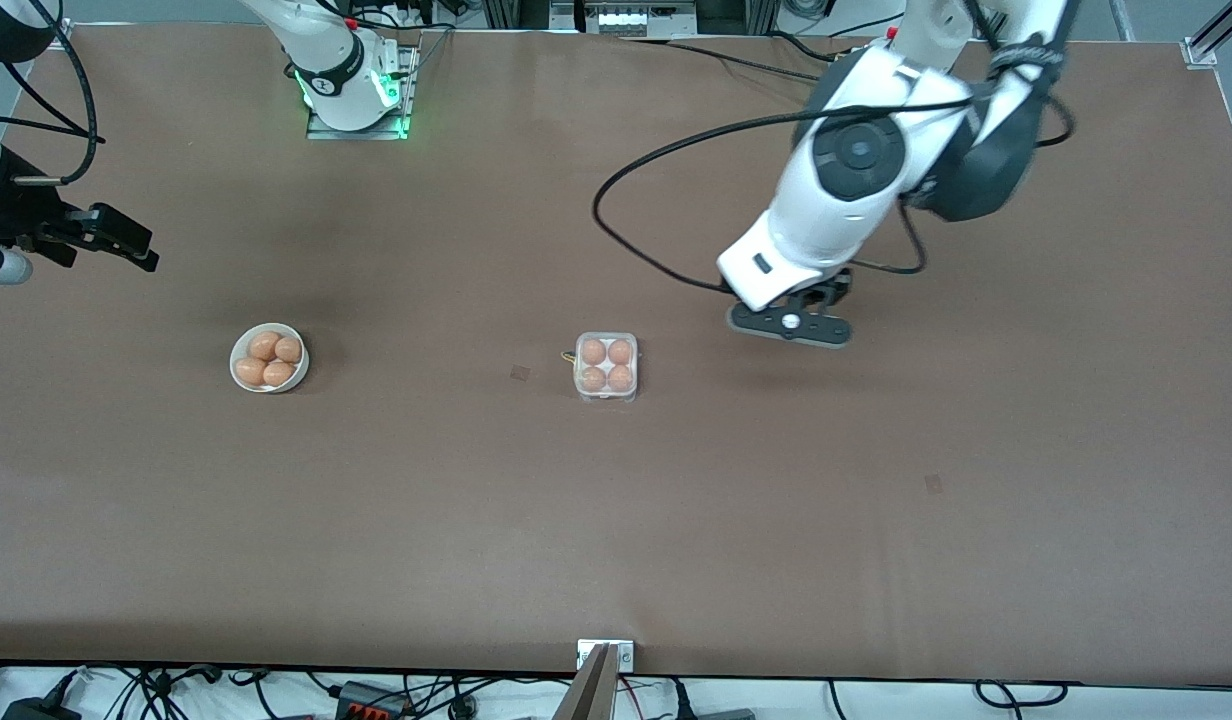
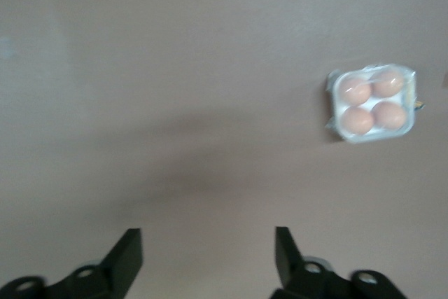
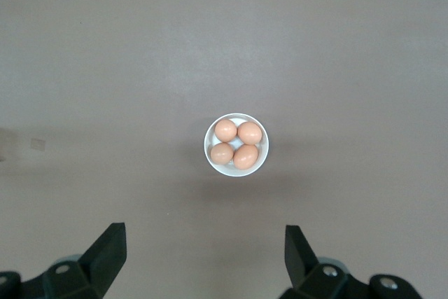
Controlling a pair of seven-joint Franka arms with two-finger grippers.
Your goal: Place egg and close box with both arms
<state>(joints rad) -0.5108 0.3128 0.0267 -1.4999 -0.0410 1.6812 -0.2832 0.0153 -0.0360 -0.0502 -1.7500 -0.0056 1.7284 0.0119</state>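
The box is a small square carton at the middle of the table, with several brown eggs in its cells and its clear lid down over them. It also shows in the left wrist view, box. My left gripper hangs open over bare table beside the box, toward the left arm's end, and it holds nothing. My right gripper waits open and empty at the right arm's end of the table.
A round white bowl with several brown eggs stands toward the right arm's end, about as near the front camera as the box; the right wrist view shows this bowl. A black cable loops off the left arm.
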